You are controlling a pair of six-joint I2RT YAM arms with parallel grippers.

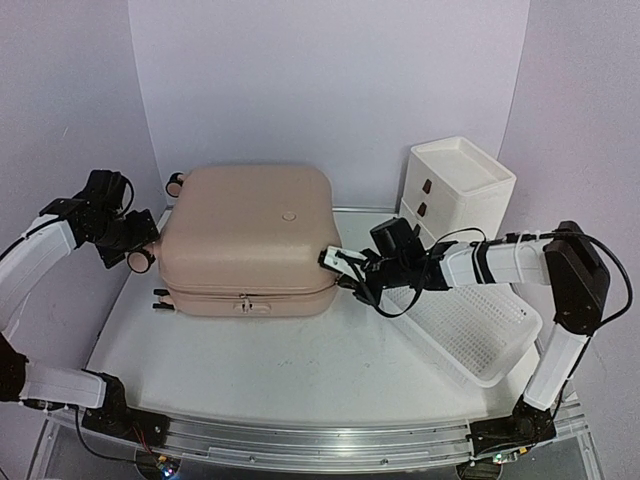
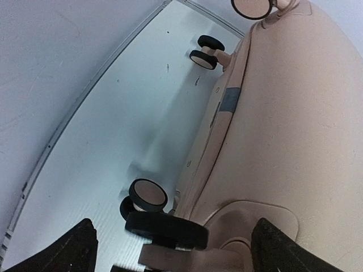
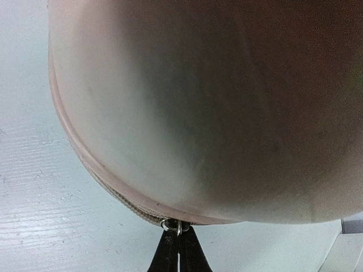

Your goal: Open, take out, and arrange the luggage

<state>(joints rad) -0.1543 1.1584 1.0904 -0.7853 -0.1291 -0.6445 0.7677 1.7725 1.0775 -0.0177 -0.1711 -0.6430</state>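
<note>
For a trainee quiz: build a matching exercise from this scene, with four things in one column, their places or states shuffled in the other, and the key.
1. luggage
2. basket
3. drawer unit
4. right gripper

A. shut on the zipper pull
B. back right corner
C. lying flat, left of centre
D. near right, in front of the drawer unit

Pairs: 1-C, 2-D, 3-B, 4-A

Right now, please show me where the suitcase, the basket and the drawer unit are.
suitcase [image 1: 250,225]: top view, middle of the pink lid.
basket [image 1: 480,330]: top view, bare perforated floor.
drawer unit [image 1: 462,165]: top view, its white top surface.
</note>
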